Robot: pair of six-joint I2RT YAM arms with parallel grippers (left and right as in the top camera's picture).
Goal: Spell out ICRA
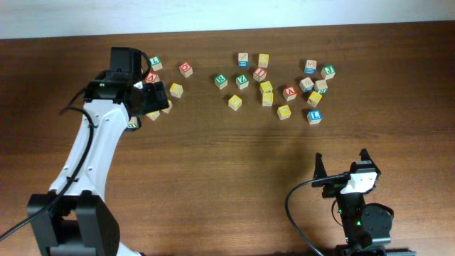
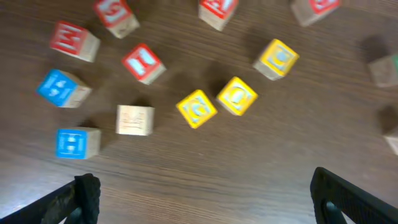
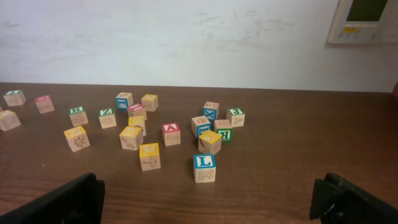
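A cube (image 3: 171, 132) lies well ahead of the right claw (image 3: 211, 202), jaws apart; left claw (image 2: 205, 199) gapes too.

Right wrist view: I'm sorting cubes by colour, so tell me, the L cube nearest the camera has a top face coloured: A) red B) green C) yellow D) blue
D: the L cube nearest the camera shows a blue top face.
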